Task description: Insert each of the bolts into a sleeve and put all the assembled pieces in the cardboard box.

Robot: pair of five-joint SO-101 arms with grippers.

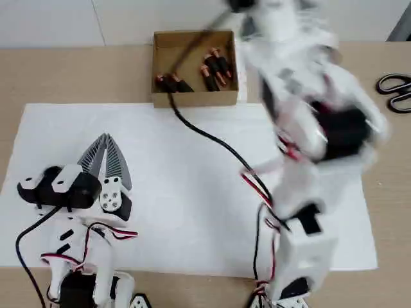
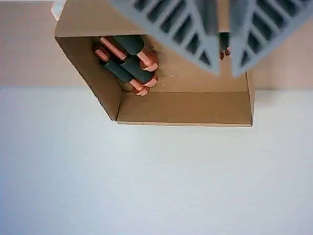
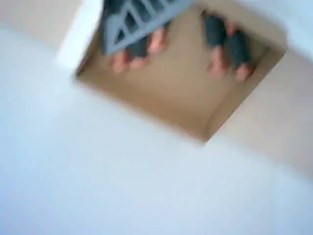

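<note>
The left tool (image 1: 106, 137) sits over the white sheet (image 1: 192, 212), well apart from the cardboard box (image 1: 157, 58) on its near side. Its ribbed grey fingers (image 2: 195, 34) are drawn together to a point and hold nothing. The right tool (image 3: 129, 22) is off to the right of the box; it is too smeared to tell whether it is apart or together.

The assembled pieces (image 1: 215, 67) lie inside the box in two clusters, one toward each end. Each is a dark sleeve (image 2: 122, 71) with a copper-coloured bolt (image 2: 146, 63) head showing at one end. A black cable (image 1: 212, 141) crosses over the box wall and trails away across the sheet. Scissors (image 1: 395, 90) lie on the surface (image 1: 64, 70), well apart from the box.

These pieces look small, light and stiff, and being round they would probably roll if nudged. The sleeve seems the better place to pinch, across its middle, since it likely offers more grip than the smooth metal head. Packed side by side against the box wall, they leave little room for a finger to get between them.
</note>
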